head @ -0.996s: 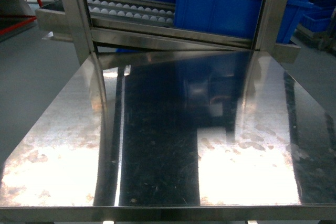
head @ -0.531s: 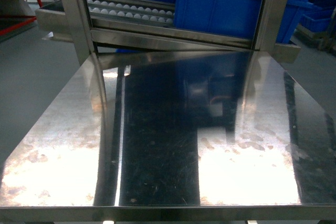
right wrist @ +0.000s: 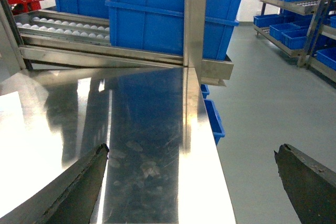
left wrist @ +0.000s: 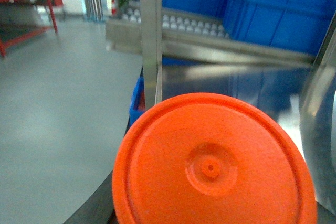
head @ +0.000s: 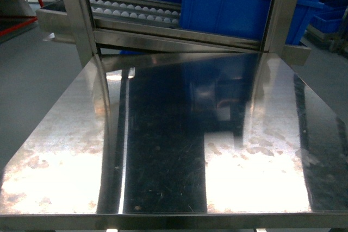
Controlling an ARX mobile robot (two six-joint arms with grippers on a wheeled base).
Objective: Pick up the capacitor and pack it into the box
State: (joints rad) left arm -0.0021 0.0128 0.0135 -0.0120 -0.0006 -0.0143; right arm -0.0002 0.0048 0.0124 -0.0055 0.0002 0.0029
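The capacitor (left wrist: 212, 166) fills the left wrist view end-on, its long axis pointing into the camera, apparently held by the left gripper, fingers partly seen; the right gripper (right wrist: 191, 182) gapes wide, empty, over the table (right wrist: 152, 129); no box in view.

The capacitor (left wrist: 212, 163), bright orange smooth plastic, fills the lower half of the left wrist view, its round end face turned to the lens, showing a raised rim and a small centre dimple. It sits in front of the steel table's (left wrist: 231, 85) upright post. The box appears in no view.
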